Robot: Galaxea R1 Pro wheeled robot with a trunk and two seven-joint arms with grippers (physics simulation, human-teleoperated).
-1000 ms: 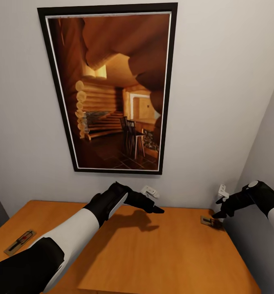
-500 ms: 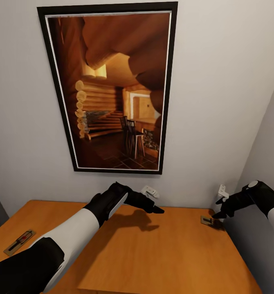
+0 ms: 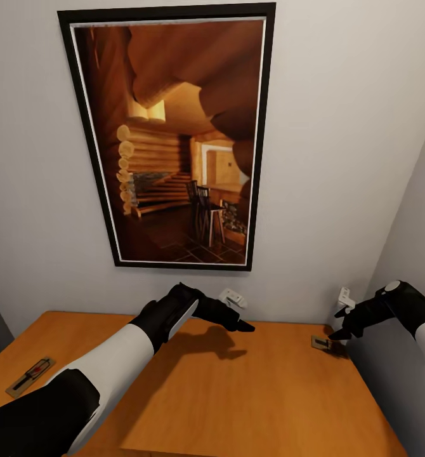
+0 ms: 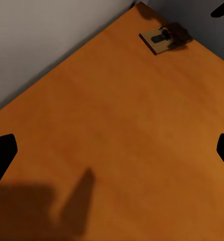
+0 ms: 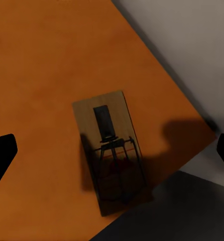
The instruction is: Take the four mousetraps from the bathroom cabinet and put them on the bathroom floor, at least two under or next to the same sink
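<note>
Cabinet tabletop (image 3: pixel 250 393): orange-brown wood, lying flat below a framed cabin picture (image 3: pixel 174 139) hanging on the wall.
Left hand (image 3: pixel 241 325): hovering over the middle of the tabletop near the back wall, fingers spreading wide apart, gripping nothing.
Right hand (image 3: pixel 337 331): hanging just above a mousetrap, fingers spread to either side of it, not pinching it.
Right mousetrap (image 5: pixel 113 150): lying flat at the tabletop's far right corner.
Left mousetrap (image 3: pixel 30 376): sitting flat near the tabletop's left edge.
</note>
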